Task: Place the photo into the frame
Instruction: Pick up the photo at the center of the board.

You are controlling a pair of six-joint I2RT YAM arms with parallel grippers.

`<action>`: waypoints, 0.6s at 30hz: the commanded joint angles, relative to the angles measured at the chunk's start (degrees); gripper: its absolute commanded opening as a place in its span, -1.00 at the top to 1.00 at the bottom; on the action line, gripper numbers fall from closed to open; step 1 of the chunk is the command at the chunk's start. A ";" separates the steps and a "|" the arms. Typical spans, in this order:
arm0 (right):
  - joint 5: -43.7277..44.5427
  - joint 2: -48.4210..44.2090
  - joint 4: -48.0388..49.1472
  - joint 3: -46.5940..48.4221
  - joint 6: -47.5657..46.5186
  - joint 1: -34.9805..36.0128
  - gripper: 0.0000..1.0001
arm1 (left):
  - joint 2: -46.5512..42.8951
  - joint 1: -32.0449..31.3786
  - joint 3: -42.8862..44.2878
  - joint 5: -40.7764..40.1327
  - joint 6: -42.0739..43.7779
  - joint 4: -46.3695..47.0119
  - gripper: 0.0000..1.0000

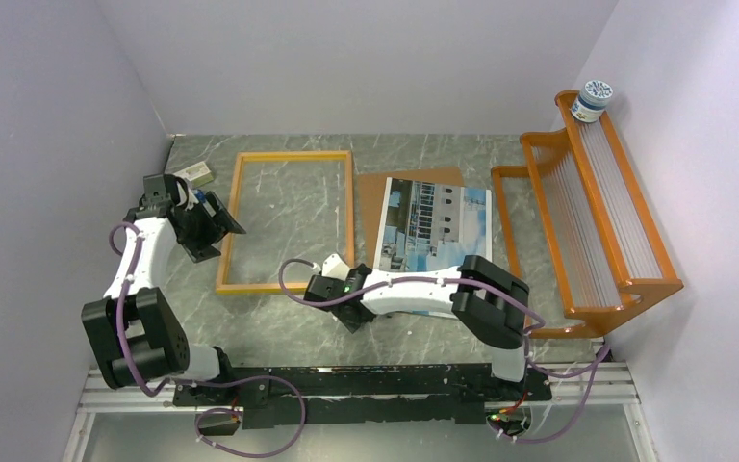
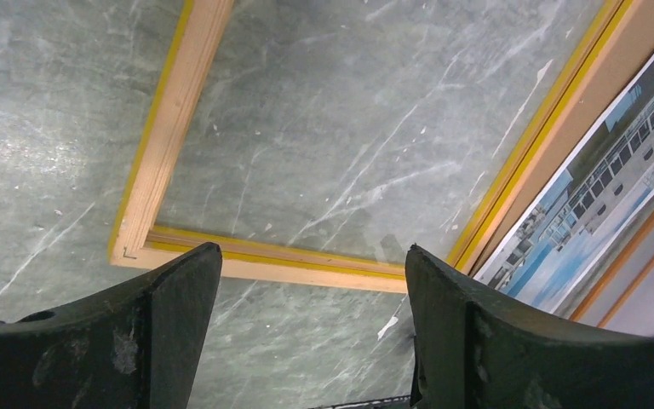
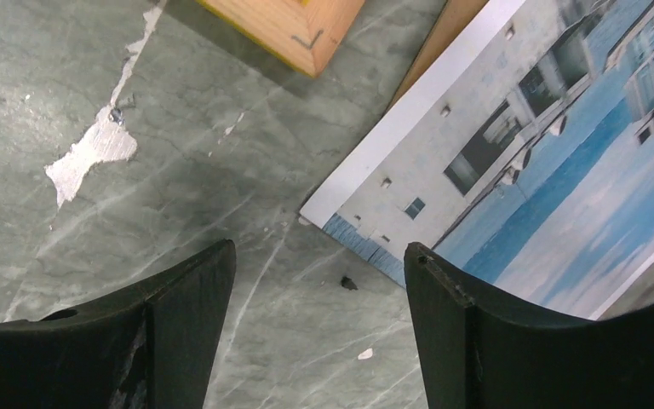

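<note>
The frame (image 1: 237, 217), with a thin yellow-orange wooden border, lies flat at the back left, with table showing through it. The photo (image 1: 433, 226) of a white building and blue sky lies face up to its right, on a brown backing panel (image 1: 373, 192). My left gripper (image 1: 223, 229) is open and empty over the frame's left side; its view shows the frame (image 2: 170, 128) and the photo (image 2: 596, 196). My right gripper (image 1: 339, 300) is open and empty over bare table, beside the photo's near-left corner (image 3: 519, 153) and the frame's corner (image 3: 294, 21).
An orange slatted rack (image 1: 587, 212) stands along the right wall with a small jar (image 1: 594, 99) on its top end. A small pale block (image 1: 194, 173) lies at the back left near the wall. The table is grey-green marble.
</note>
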 commanded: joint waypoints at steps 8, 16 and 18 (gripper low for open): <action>9.20 0.53 9.71 -5.75 -8.55 2.03 -0.32 | -1.16 0.01 1.59 -1.63 0.13 -0.63 -0.66; 20.98 2.00 9.43 -4.73 -9.85 3.30 -0.10 | -1.04 -0.01 1.76 2.37 0.30 1.42 -0.66; 22.13 1.74 10.08 -5.01 -10.73 3.29 -0.05 | -1.08 0.03 1.57 3.00 -0.07 2.15 -0.66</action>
